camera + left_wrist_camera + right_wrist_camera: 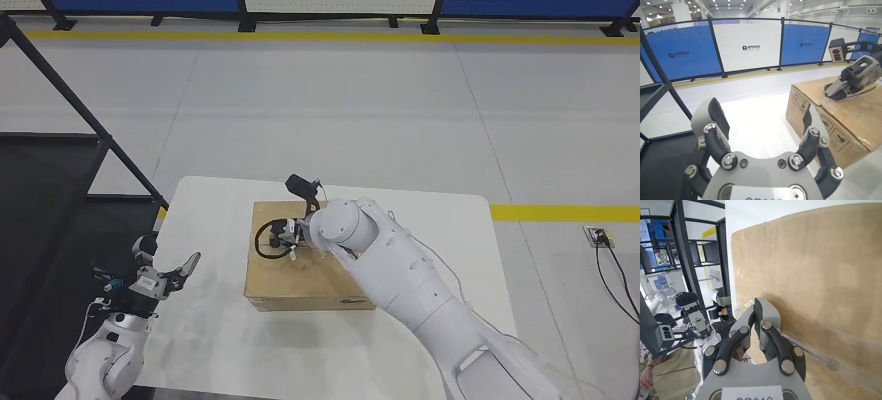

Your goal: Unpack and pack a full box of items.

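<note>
A closed cardboard box [290, 285] sits in the middle of the white table [220, 340]. My right gripper [278, 240] rests on the box's top near its left edge, fingers pressed together. In the right wrist view the right gripper [757, 308] is shut, its tips against the box top [810, 266] close to a clear tape seam [829, 364]; nothing shows between the pads. The left wrist view has that right gripper [829, 92] lying on the box [838, 121]. My left gripper [764, 117] hangs open over the table's left side, apart from the box, also as the left gripper [165, 275].
A black metal shelf frame [60, 220] stands just left of the table, close to my left arm. Bare tabletop lies between the left gripper and the box. A blue and white fence [745, 49] runs across the floor far behind.
</note>
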